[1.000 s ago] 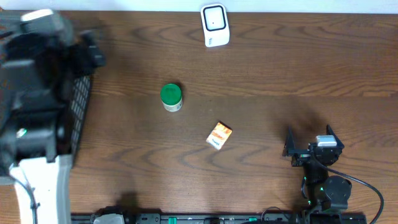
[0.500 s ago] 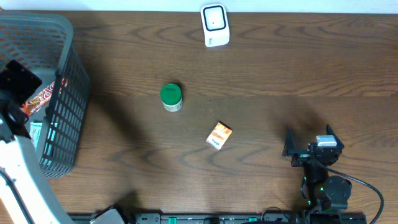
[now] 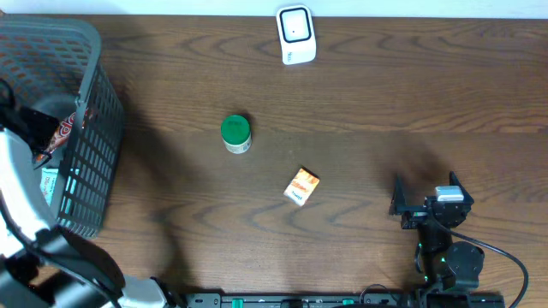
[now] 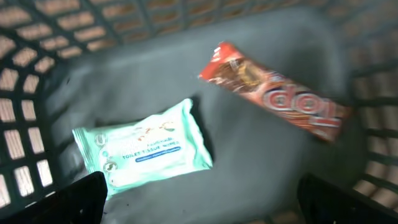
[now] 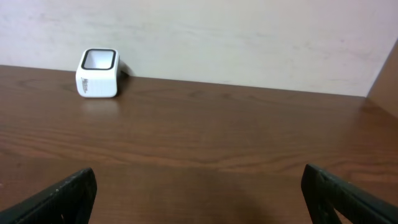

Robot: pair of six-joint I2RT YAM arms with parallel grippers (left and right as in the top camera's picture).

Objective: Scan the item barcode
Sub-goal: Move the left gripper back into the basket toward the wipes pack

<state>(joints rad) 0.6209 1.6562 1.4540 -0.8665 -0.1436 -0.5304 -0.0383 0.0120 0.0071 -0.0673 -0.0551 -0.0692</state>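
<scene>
**Left arm: still over the basket's near-left part, hand inside the basket**

Change noted: a second ago the left arm's bulk covers the basket (image 3: 90,162) in the overhead view. Now the arm lies toward the near-left corner, the basket's rim and mesh wall are exposed, and the wrist camera looks straight down onto the basket floor.

Left hand (image 4: 202,202): jaws spread wide, nothing between them, above the basket floor.

Basket contents: one pale-green wipes pack (image 4: 143,152), lying flat, label up; one red snack bar (image 4: 273,93), lying slantwise, near the pack but apart from it. No barcode is legible on either.

Right hand (image 3: 425,195): unchanged, parked at the near-right of the counter (image 3: 385,103), jaws open, holding nothing.

Scanner (image 3: 296,34): white, at the far edge of the counter, well apart from the basket.

Also on the counter, unmoved: green-lidded jar (image 3: 235,133); small orange box (image 3: 301,186).

Assessment: the move probably sets up a pick from the basket. Which item comes out cannot be told yet. Nothing has been grasped or carried to the scanner.
</scene>
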